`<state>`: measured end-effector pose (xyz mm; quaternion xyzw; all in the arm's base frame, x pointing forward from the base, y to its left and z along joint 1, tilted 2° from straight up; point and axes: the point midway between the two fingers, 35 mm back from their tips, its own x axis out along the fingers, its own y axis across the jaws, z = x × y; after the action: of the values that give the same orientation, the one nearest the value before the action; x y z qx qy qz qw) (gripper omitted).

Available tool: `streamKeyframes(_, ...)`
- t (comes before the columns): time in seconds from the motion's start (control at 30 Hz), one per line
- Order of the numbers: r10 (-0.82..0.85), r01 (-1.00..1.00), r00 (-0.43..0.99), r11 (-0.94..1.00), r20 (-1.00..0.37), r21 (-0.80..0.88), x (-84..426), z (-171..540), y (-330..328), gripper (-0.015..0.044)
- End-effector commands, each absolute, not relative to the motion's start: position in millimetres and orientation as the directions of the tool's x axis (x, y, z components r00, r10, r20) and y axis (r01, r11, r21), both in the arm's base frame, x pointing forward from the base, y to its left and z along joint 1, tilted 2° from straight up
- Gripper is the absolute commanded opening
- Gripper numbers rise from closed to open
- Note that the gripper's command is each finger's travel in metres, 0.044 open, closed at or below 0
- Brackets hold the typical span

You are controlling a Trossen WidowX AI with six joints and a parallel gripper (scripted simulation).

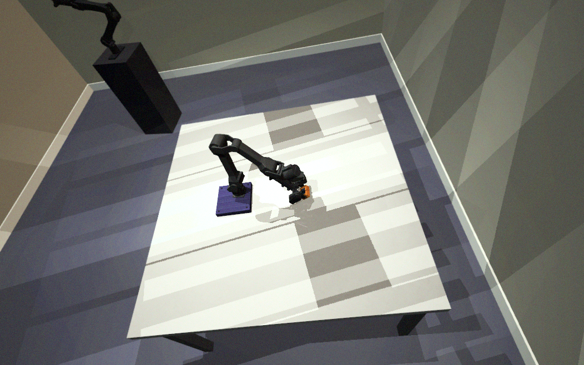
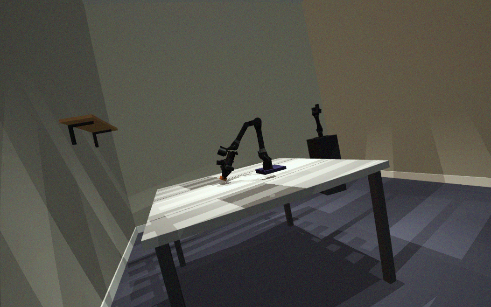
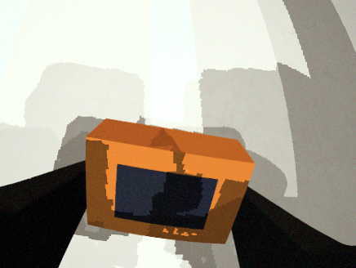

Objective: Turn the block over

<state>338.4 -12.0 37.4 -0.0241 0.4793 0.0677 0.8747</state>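
Block (image 1: 307,191) (image 2: 222,177) (image 3: 168,184), orange, seen from the top well apart from the purple base plate (image 1: 226,206) (image 2: 280,168), above the table (image 1: 241,284) (image 2: 275,188). Exterior: arm (image 1: 253,157) (image 2: 257,130) rising from that plate, block low at its tip. Wrist: the gripper (image 1: 302,192) (image 2: 223,177) (image 3: 164,183) grips it, dark rectangle facing the camera.

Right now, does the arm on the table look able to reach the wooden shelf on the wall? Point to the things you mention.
Probably not. The arm (image 1: 256,159) (image 2: 257,134) is bolted or set on its blue base plate (image 1: 223,208) (image 2: 280,168), the shelf (image 2: 81,121) hangs well beyond the table's edge, and the gripper (image 1: 302,192) (image 2: 223,177) is occupied with the orange block (image 1: 307,192) (image 2: 221,177) (image 3: 171,157).
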Motion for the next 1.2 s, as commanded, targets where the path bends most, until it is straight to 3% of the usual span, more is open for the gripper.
streamKeyframes(0.0,0.099,-0.149,0.554,0.989,-0.827,0.019,338.8,41.1,-11.6,0.0000)
streamKeyframes(1.17,0.135,-0.141,0.861,0.990,-0.491,0.025,349.9,2.0,-13.2,0.0000)
